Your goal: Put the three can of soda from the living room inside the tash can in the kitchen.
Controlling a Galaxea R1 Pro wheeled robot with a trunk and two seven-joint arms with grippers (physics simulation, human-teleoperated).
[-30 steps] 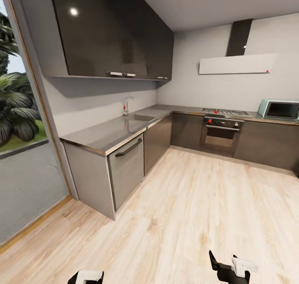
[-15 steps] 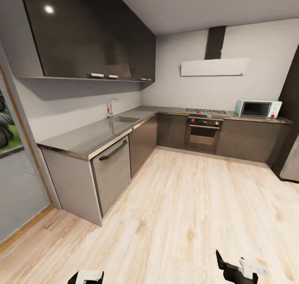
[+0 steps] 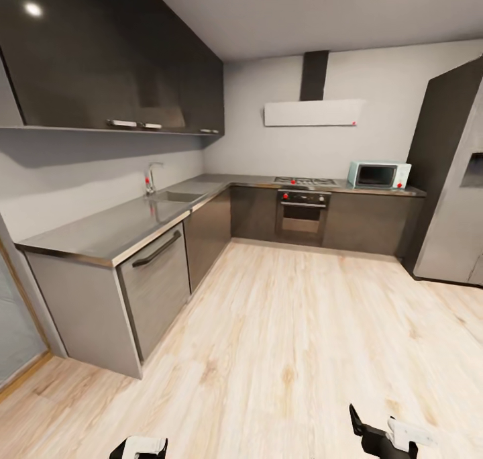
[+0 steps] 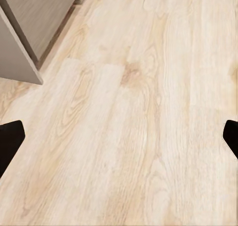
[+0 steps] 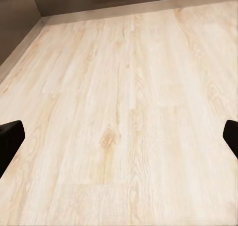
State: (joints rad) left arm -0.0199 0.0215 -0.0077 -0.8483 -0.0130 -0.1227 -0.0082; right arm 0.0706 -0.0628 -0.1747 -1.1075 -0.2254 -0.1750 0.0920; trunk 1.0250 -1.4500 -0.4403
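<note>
I am in the kitchen, over a pale wood floor (image 3: 288,351). The soda cans and the trash can are out of view. In the head view my left gripper (image 3: 138,447) and right gripper (image 3: 384,436) sit at the bottom edge. In the left wrist view, the left gripper (image 4: 119,141) is open, its dark fingertips (image 4: 10,139) far apart over bare floor. The right wrist view has the right gripper (image 5: 119,141) open the same way, with nothing between its fingertips (image 5: 10,137).
An L-shaped grey counter (image 3: 100,234) with a sink (image 3: 171,196) and dishwasher (image 3: 155,284) runs along the left. At the back stand the oven (image 3: 302,216) and a microwave (image 3: 378,175). A tall grey fridge (image 3: 456,184) stands at the right.
The camera has turned to the right: the window has slid out at the left and the fridge has come in at the right. Both grippers stay open.
</note>
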